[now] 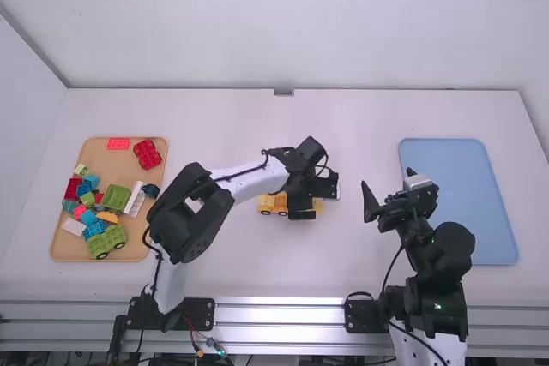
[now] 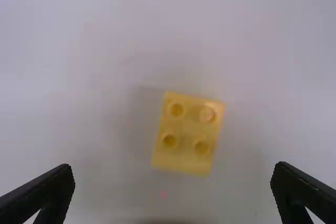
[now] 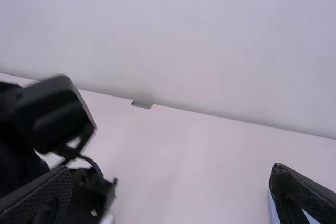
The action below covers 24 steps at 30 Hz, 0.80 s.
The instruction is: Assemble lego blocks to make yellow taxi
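Observation:
In the high view my left gripper (image 1: pixel 316 201) reaches to mid-table, low over a small yellow brick (image 1: pixel 318 205). In the left wrist view, that yellow brick (image 2: pixel 185 153) lies studs up, two by two, just beyond the open left gripper (image 2: pixel 173 168). Partly behind the left arm's wrist, a yellow-orange block piece (image 1: pixel 272 204) with dark round parts low on its side rests on the table. My right gripper (image 1: pixel 390 190) is held open right of the middle; its own wrist view shows nothing between the fingers of the right gripper (image 3: pixel 171 169).
An orange tray (image 1: pixel 60 246) at the left holds mixed red, green, blue, white and pink blocks. On the right lies a blue tray (image 1: pixel 459 199), partly behind the right arm. The back wall (image 1: pixel 283 23) borders the table's far edge.

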### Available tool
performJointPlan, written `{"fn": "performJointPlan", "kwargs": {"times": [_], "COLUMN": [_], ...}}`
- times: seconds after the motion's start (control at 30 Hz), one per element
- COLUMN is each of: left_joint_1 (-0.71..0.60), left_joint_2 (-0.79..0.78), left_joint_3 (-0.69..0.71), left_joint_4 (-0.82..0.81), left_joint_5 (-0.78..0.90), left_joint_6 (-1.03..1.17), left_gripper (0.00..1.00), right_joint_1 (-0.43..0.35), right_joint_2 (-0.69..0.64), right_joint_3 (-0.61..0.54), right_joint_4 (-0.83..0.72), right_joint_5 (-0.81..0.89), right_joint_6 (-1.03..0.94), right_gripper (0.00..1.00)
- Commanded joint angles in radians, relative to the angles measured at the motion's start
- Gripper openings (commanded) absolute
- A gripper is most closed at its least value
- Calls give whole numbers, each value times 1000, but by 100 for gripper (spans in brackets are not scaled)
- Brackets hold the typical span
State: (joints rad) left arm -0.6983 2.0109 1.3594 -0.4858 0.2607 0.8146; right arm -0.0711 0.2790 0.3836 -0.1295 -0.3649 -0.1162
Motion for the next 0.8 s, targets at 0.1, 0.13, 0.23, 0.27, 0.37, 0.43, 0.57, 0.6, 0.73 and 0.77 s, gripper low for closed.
{"fn": "performJointPlan", "kwargs": {"times": [0.1, 0.13, 0.23, 0.27, 0.37, 0.43, 0.57, 0.6, 0.73, 0.77], "left_joint_1": [138, 161, 219, 236, 321, 378, 510, 544, 630, 639], "left_joint_2": [-169, -201, -290, -316, -429, -489, -591, -610, -654, -657], "left_joint_3": [-77, -106, -194, -220, -346, -417, -556, -587, -688, -702], "left_joint_4": [26, 47, 105, 122, 201, 245, 353, 386, 508, 530], "left_joint_5": [212, 232, 282, 296, 395, 467, 594, 619, 673, 674], "left_joint_6": [99, 95, 97, 102, 137, 150, 132, 113, 43, 31], "left_gripper": [99, 99, 99, 99, 99, 99, 99, 99, 99, 99], "right_joint_1": [26, 42, 96, 113, 192, 239, 346, 371, 446, 457], "right_joint_2": [126, 168, 293, 330, 496, 592, 853, 925, 1187, 1230], "right_joint_3": [-3, 0, 34, 50, 142, 206, 376, 420, 568, 589], "right_joint_4": [64, 84, 104, 98, 36, -24, -208, -254, -399, -417], "right_joint_5": [-5, -5, -4, -5, -4, 2, 86, 115, 185, 190], "right_joint_6": [-47, -50, -107, -124, -227, -297, -452, -488, -612, -634], "right_gripper": [99, 99, 99, 99, 99, 99, 99, 99, 99, 99]}}
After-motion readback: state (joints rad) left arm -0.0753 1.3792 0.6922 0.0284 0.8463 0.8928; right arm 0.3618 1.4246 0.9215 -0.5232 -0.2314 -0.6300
